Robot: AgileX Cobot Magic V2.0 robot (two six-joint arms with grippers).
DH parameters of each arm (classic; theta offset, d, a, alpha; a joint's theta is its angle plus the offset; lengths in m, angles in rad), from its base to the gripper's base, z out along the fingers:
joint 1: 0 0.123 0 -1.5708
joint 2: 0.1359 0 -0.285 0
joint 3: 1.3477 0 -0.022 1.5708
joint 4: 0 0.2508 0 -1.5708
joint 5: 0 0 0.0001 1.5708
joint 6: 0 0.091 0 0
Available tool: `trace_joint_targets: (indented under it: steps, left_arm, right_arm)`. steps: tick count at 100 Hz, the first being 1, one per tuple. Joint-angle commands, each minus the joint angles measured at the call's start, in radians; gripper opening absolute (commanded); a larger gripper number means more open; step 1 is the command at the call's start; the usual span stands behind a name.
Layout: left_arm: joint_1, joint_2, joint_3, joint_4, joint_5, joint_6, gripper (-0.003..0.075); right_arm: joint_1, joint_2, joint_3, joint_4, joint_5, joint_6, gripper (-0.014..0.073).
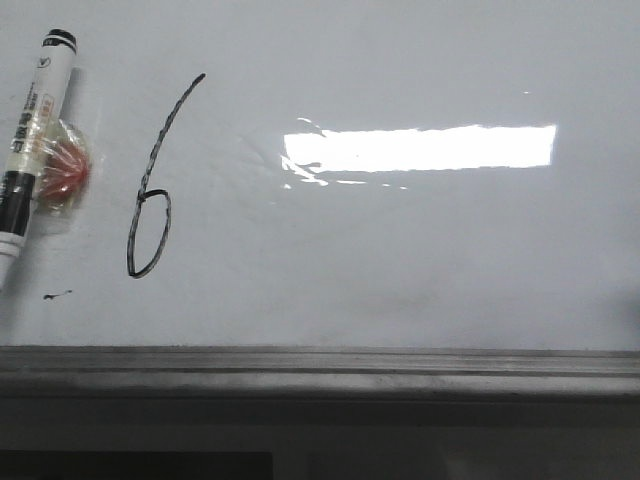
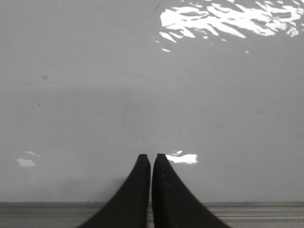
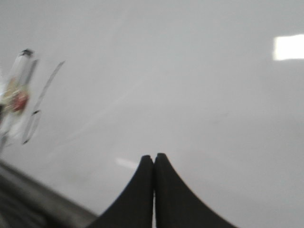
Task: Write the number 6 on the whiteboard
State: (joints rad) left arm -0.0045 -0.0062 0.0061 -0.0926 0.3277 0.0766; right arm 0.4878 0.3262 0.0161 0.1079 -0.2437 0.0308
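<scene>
The number 6 (image 1: 152, 190) is sitting finished on the left part of the whiteboard (image 1: 420, 260), tall and slanted, its long upper stroke leaning rightward and its narrow loop closing low. A capped black-and-white marker (image 1: 30, 150) is lying just to its left, apart from the ink, with a small red, plastic-wrapped item (image 1: 62, 175) resting against its barrel; what that item is cannot be told. A tiny black smudge (image 1: 55, 295) is showing below the marker. The dark grey frame edge (image 1: 320, 365) is running along the near side of the board. Neither arm is appearing in the front view. The left gripper (image 2: 151, 161) is showing fingertips pressed nearly together with nothing between them, over bare board near the frame. The right gripper (image 3: 154, 161) is likewise closed and empty; its view is blurring, with the figure and marker showing faintly off to one side. Judging from this, the writing is looking complete, so the main risk is damage to it: a low sweep of either arm across the left part could be smearing the fresh ink, or nudging the marker so it rolls into the loop. Motion blur in the right wrist view is suggesting that arm may be moving, which makes clearance the thing to watch.
</scene>
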Motion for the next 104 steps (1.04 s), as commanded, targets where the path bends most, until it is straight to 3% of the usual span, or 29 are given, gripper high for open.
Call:
trace_joint_targets:
  steps: [1, 21, 39, 104]
  left_arm:
    - [-0.006, -0.03, 0.043, -0.002, -0.049, -0.008, -0.0019]
    - [-0.006, -0.03, 0.043, -0.002, -0.049, -0.008, -0.0019]
    - [-0.006, -0.03, 0.043, -0.002, -0.049, -0.008, -0.0019]
    - [-0.006, -0.03, 0.043, -0.002, -0.049, -0.008, -0.0019]
  right_arm:
    - [-0.131, 0.0, 0.023, -0.025, -0.028, -0.006, -0.0065]
    - [-0.354, -0.149, 0.023, -0.084, 0.266, -0.005, -0.0065]
    - [-0.436, -0.364, 0.023, -0.134, 0.512, -0.005, -0.0065]
    - [-0.444, -0.354, 0.023, -0.134, 0.557, -0.005, -0.0065]
